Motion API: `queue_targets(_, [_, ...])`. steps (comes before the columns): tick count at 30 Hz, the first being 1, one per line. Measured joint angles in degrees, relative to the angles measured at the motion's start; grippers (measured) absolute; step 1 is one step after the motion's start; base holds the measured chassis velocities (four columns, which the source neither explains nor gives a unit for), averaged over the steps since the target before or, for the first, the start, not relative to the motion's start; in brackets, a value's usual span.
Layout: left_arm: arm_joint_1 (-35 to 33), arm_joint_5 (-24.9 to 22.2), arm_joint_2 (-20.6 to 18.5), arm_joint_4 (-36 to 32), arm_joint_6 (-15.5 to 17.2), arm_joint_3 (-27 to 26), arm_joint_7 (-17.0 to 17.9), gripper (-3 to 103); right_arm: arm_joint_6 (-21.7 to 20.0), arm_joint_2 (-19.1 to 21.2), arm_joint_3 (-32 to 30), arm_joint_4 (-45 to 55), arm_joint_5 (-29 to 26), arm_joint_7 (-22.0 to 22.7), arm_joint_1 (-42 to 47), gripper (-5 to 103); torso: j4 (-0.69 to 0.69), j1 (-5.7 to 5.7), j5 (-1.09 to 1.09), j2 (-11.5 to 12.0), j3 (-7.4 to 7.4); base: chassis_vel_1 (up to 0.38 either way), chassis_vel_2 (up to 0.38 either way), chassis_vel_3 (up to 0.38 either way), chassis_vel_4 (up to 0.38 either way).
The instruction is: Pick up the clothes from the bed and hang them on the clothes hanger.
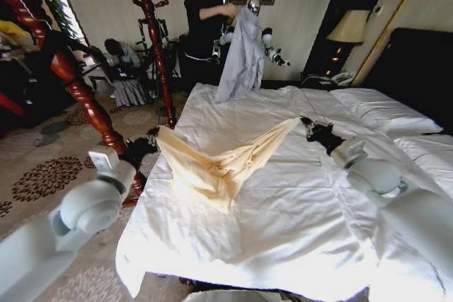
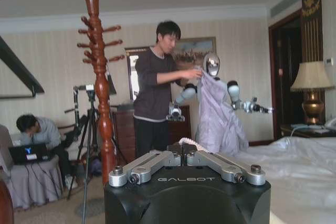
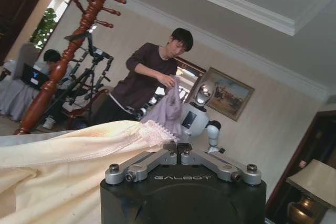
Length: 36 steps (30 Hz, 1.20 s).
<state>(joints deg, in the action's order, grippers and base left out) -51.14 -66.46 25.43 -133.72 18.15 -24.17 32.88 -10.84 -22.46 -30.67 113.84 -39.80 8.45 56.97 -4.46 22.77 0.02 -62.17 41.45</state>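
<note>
We see the clothes [image 1: 223,160] hanging in a wrinkled V over the bed [image 1: 283,238]. Our right end effector [image 3: 178,148] is pressed together, pinching the clothes' lacy edge at the bed's far side. Our left end effector [image 2: 181,153], pressed together, hangs off the bed's left edge.

Your arms [image 1: 85,206] are pale grey with rounded joints; each black tool [image 2: 187,167] has silver screwed links and GALBOT lettering.
</note>
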Motion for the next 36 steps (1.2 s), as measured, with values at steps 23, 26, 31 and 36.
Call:
queue_targets(23, [55.29,-13.32,2.69,20.57,1.90,30.56,0.42,0,-13.28,8.94,-0.14,-4.24,-22.69,6.70,-18.56,0,-0.09,0.03,-0.04,0.01,0.02,0.000,0.000,0.000,0.000])
queue_targets(26, [60.88,-15.00,4.11,19.00,2.79,34.38,2.42,0,-13.44,9.34,-1.48,-3.61,-25.54,6.94,-18.40,0,-0.12,0.04,-0.15,0.01,0.02,0.000,0.000,0.000,0.000])
queue_targets(31, [54.80,-15.91,-4.03,11.25,2.26,25.23,0.61,0,-16.24,10.25,-5.27,3.53,-31.57,8.89,-17.70,0,0.04,0.00,0.00,0.00,-0.02,0.000,0.000,0.000,0.000])
queue_targets(36, [41.01,-19.44,-14.08,3.90,1.14,11.31,1.20,0,-24.83,10.39,-13.46,9.97,-42.41,12.07,-15.64,0,0.11,-0.04,0.02,-0.02,-0.03,0.000,0.000,0.000,0.000])
